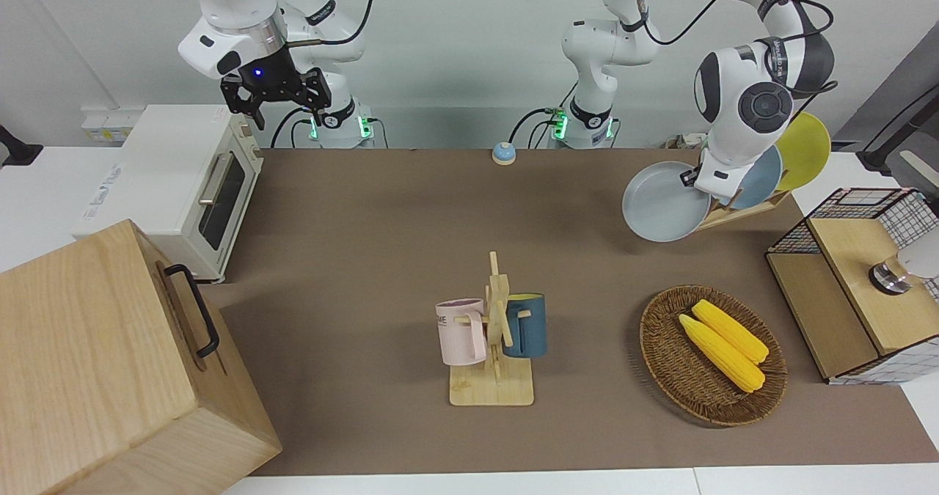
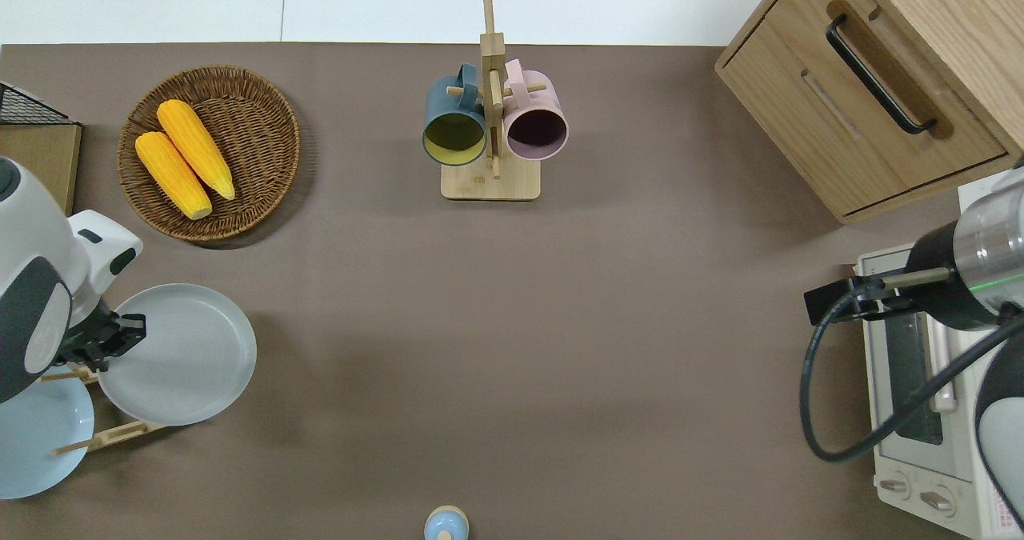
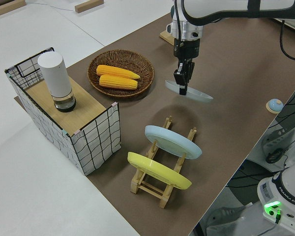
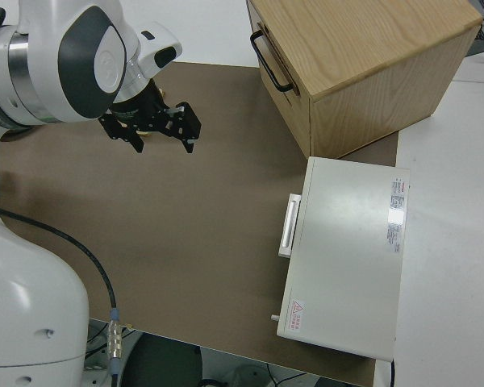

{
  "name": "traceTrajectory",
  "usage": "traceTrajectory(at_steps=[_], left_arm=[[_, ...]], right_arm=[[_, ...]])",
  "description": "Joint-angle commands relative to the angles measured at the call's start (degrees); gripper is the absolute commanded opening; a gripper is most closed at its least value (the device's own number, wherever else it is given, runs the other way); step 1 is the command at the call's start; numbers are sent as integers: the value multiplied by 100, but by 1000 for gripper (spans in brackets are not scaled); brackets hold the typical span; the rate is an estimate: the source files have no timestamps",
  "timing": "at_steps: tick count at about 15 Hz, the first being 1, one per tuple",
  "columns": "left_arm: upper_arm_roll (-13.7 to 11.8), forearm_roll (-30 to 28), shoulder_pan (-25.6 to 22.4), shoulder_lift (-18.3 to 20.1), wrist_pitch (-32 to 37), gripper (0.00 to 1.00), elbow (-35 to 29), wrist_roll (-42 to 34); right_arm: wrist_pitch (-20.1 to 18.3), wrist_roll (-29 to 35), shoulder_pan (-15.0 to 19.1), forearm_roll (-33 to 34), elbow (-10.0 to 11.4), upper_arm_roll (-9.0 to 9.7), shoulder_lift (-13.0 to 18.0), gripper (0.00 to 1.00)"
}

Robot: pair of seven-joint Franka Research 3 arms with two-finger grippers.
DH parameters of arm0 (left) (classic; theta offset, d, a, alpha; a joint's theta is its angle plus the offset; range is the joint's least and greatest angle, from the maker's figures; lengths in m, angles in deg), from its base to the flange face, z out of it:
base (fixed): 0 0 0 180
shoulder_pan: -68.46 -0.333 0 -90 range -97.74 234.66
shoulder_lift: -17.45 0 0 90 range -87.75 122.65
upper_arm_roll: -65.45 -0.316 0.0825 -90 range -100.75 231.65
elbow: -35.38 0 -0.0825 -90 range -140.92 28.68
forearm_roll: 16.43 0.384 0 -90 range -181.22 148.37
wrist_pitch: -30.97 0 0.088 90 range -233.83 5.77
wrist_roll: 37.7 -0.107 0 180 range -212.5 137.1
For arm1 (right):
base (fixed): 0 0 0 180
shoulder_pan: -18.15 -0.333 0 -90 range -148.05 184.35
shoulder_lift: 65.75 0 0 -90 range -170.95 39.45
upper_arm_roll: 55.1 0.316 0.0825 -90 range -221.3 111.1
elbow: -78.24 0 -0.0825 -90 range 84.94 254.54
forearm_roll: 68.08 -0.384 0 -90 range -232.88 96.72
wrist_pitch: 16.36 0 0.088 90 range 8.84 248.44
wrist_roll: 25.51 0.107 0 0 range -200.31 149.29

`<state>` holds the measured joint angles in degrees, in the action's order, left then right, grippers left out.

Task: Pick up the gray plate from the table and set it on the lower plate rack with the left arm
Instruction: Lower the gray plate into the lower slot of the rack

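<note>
The gray plate [image 1: 664,205] [image 2: 180,356] [image 3: 192,93] hangs tilted in the air above the brown table [image 1: 367,260]. My left gripper [image 1: 693,180] [image 2: 120,336] [image 3: 183,88] is shut on its rim. Seen from overhead, the plate is over the bare end of the lower plate rack [image 1: 733,215] [image 2: 104,436] [image 3: 152,189], the end toward the table's middle. A sky-blue plate [image 3: 172,141] and a yellow plate [image 3: 157,169] stand in the rack's other slots. The right arm is parked, its gripper [image 1: 290,114] [image 4: 157,139] open and holding nothing.
A wicker basket [image 1: 667,363] with two corn cobs lies farther from the robots than the rack. A wooden mug stand [image 1: 493,389] with two mugs stands mid-table. A wire basket [image 3: 96,142], a toaster oven [image 1: 183,187], a wooden cabinet [image 1: 95,363] and a small blue knob [image 1: 503,153] are also present.
</note>
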<state>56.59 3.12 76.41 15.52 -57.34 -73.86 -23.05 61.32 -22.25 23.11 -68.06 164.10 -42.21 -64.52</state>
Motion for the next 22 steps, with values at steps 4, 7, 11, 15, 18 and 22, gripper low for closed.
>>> traceTrajectory(at_steps=[4, 7, 11, 15, 18, 22], left_arm=[[376, 1499, 84, -8, 771, 0, 60, 792], [377, 1806, 84, -122, 771, 0, 43, 811], [377, 2343, 75, -289, 885, 0, -106, 943], [377, 2475, 75, -386, 1131, 0, -229, 961], [377, 2528, 84, -404, 1228, 0, -256, 952], [377, 2476, 84, -413, 1220, 0, -265, 996]], right_arm=[[-87, -19, 85, -20, -35, 38, 27, 990], [-87, -19, 85, -20, -35, 38, 27, 990], [-87, -19, 76, -20, -35, 38, 27, 987], [-87, -19, 76, -20, -35, 38, 27, 987], [-87, -19, 85, -20, -35, 38, 27, 987], [-87, -19, 76, -20, -35, 38, 27, 990]])
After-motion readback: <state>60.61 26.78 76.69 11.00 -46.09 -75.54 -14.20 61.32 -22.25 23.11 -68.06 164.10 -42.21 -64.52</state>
